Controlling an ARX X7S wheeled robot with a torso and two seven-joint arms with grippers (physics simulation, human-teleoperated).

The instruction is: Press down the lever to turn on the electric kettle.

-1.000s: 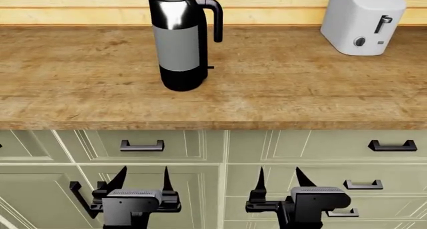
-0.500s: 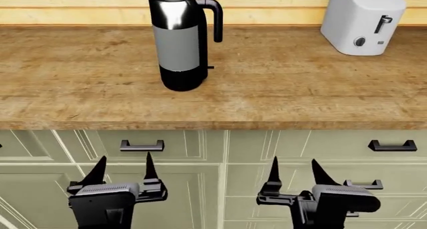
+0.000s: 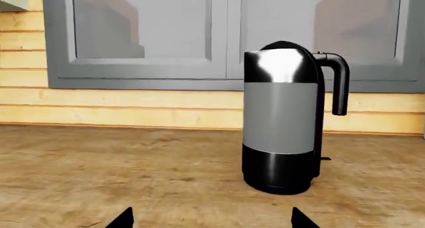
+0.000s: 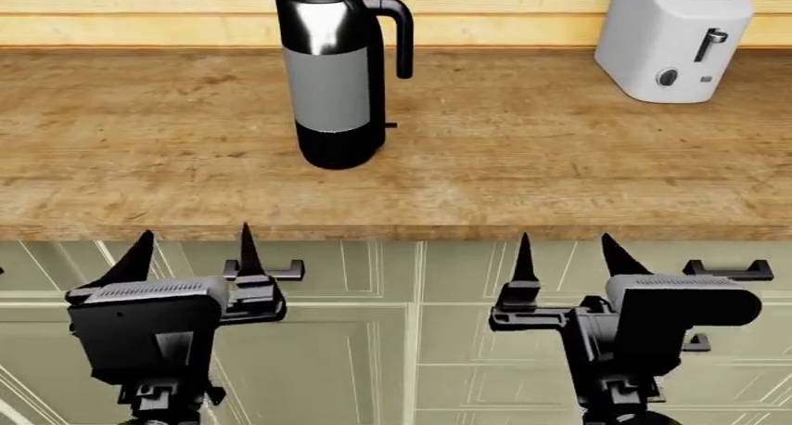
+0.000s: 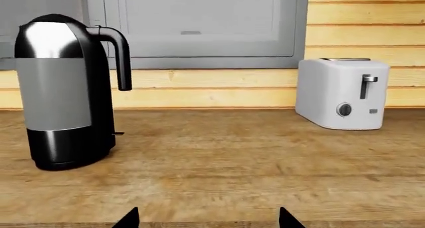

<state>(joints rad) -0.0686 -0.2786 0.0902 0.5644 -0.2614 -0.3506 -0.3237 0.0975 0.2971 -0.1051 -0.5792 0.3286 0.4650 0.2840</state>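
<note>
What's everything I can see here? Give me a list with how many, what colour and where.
electric kettle: one, grey middle with glossy black lid, base and handle, upright on the worktop, left of centre
lever: one, tiny black tab on the kettle's lower band, below the handle
toaster: one, white with a dark slider and knob, far right at the back
worktop: one, brown wood, running across the view
cabinet handles: black, on pale green fronts under the worktop
left gripper: one, black, open, in front of the cabinets, below the worktop edge
right gripper: one, black, open, likewise
</note>
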